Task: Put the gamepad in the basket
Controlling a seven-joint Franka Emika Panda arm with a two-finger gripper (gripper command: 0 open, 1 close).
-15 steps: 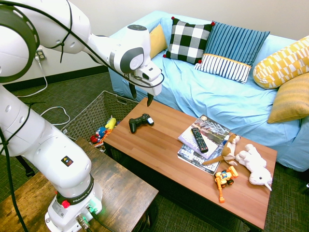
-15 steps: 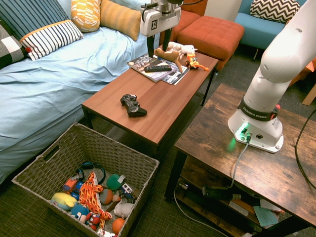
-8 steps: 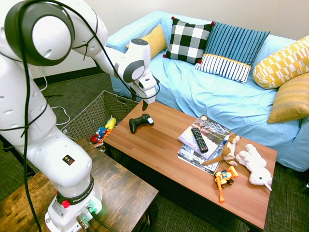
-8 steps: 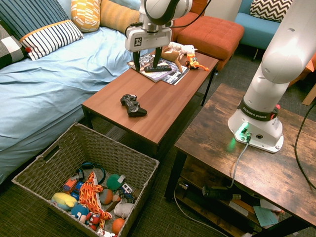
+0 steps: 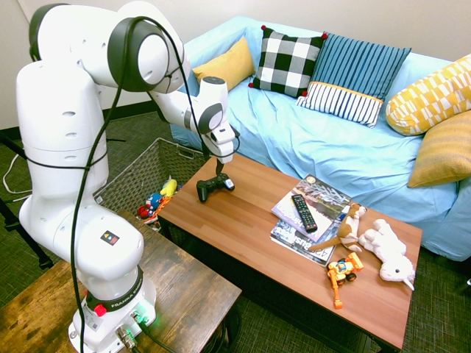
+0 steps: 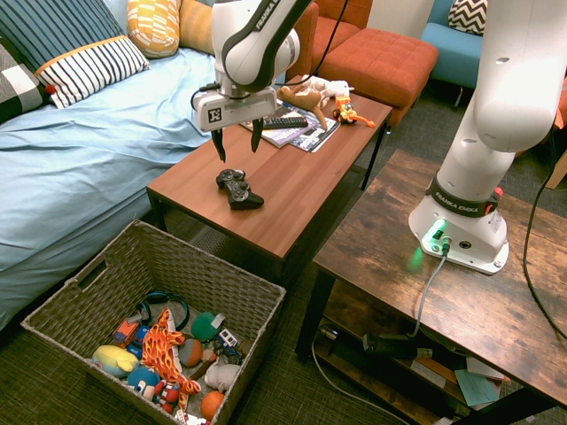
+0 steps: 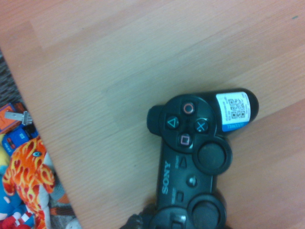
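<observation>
The black gamepad (image 5: 214,185) (image 6: 239,188) lies flat on the wooden coffee table (image 5: 250,220) (image 6: 288,195), near the end closest to the basket. My gripper (image 6: 237,143) (image 5: 218,170) hangs open well above it, fingers pointing down, with nothing between them. The wrist view shows the gamepad (image 7: 195,162) from close by, buttons up, a white and blue sticker on one handle. The woven wicker basket (image 5: 136,173) (image 6: 208,258) stands on the floor off that table end, with several toys inside.
A long black remote (image 5: 303,212) (image 6: 283,122) rests on magazines mid-table. Plush animals (image 5: 386,250) and an orange toy digger (image 5: 343,272) crowd the far end. The blue sofa (image 5: 331,147) runs along the table's far side.
The gripper has come down from high over the table and moved along it to well above the gamepad. It stays open, and the gamepad has not moved.
</observation>
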